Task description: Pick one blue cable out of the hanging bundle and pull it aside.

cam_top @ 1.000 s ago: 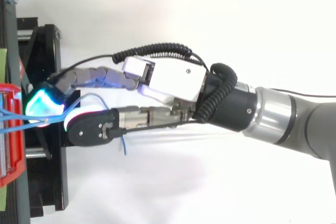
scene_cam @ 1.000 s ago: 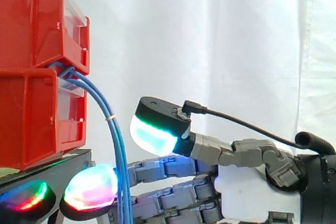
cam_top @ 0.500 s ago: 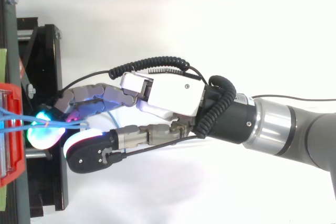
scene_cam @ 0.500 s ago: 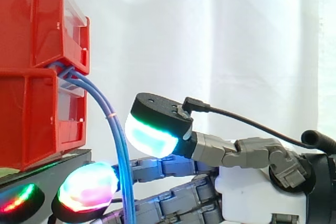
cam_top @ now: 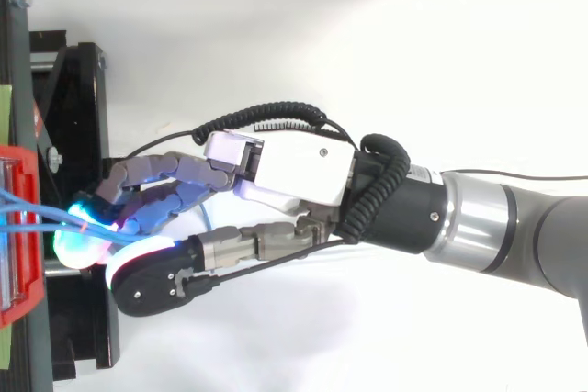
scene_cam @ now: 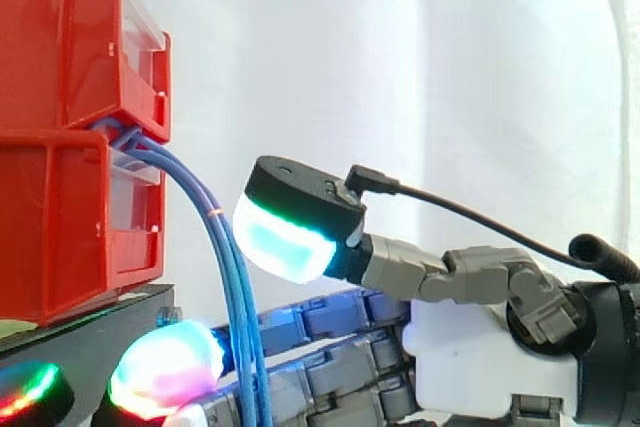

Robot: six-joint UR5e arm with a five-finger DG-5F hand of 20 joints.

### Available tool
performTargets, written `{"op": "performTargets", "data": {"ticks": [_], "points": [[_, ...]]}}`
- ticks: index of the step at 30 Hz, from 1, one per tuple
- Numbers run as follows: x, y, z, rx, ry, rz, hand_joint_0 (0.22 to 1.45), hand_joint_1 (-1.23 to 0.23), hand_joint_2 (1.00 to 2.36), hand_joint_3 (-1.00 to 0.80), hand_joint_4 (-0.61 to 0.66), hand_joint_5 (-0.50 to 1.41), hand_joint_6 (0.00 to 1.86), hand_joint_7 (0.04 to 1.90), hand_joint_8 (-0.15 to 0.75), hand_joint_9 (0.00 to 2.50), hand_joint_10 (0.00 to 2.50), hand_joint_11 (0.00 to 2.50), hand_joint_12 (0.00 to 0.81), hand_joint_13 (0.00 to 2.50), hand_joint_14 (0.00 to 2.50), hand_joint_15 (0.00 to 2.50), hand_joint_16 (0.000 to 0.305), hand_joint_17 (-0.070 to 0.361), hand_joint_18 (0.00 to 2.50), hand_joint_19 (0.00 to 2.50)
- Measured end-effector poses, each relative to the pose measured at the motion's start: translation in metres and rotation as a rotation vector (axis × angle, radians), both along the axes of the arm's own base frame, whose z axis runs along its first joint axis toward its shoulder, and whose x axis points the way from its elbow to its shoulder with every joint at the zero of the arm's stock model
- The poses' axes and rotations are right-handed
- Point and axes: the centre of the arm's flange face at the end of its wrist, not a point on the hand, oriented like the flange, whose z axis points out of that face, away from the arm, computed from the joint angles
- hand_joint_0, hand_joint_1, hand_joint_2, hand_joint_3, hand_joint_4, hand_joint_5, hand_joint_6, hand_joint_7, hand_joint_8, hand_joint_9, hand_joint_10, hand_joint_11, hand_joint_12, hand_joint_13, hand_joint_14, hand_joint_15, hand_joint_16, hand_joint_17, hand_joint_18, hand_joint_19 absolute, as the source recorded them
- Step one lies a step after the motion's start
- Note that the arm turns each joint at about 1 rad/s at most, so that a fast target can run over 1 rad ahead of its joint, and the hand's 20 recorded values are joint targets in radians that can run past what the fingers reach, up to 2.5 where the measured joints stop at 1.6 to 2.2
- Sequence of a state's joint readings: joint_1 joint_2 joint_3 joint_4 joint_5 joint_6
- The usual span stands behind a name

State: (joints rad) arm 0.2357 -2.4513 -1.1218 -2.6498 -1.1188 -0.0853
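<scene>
**Desk:** What does the hand look like from your end?

**Operator:** I see the hand entering from the right, a smooth white boxy palm on a dark wrist. Its fingers are grey jointed links. They stretch almost straight toward the left and sit stacked one above another in the side view. The thumb pad is a thick rounded block with a matte black back and a cyan-green glowing face. It stands apart above the fingers, with curtain showing through the gap. I call the hand spread, clamped on nothing.

**Desk:** And the cables?

**Operator:** The blue cables are thin, smooth and round. They leave as a bundle from between the two red bins, arc over to the right, then hang straight down. They pass just left of the thumb pad and across the near side of the fingers. A narrow orange band rings them high on the curve. I can't tell whether they touch the fingers.

**Desk:** From above?

**Operator:** I see the strands run rightward from the bin's edge to the glowing fingertips. They lie between the fingers on the far side and the thumb on the near side.

**Desk:** Surroundings?

**Operator:** The bins are glossy moulded plastic with clear front panels, stacked on a flat black stand. Behind them hangs a white curtain in soft folds. One egg-shaped fingertip pad glows magenta and cyan just left of the hanging cables.
</scene>
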Motion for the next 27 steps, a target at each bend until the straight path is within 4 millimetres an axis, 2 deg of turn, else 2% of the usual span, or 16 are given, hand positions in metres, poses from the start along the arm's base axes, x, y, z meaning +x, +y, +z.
{"op": "performTargets", "data": {"ticks": [12,17,27], "points": [[0.0042,-0.0010,0.0077,0.005,-0.010,0.015,0.58,-0.50,1.01,-0.44,0.30,-0.13,0.50,0.90,0.254,0.83,0.01,0.33,0.289,0.61,0.01,0.31,0.043,0.096,0.55,0.39],[0.0038,0.0006,0.0076,0.006,-0.007,0.018,0.58,-0.52,1.01,-0.43,0.29,-0.11,0.50,1.02,0.255,0.85,0.01,0.34,0.285,0.63,0.01,0.31,0.043,0.097,0.57,0.39],[0.0040,0.0018,0.0089,0.021,-0.012,0.019,0.58,-0.53,1.01,-0.43,0.27,-0.10,0.50,1.10,0.260,0.87,0.01,0.36,0.285,0.65,0.01,0.34,0.043,0.096,0.58,0.41]]}}
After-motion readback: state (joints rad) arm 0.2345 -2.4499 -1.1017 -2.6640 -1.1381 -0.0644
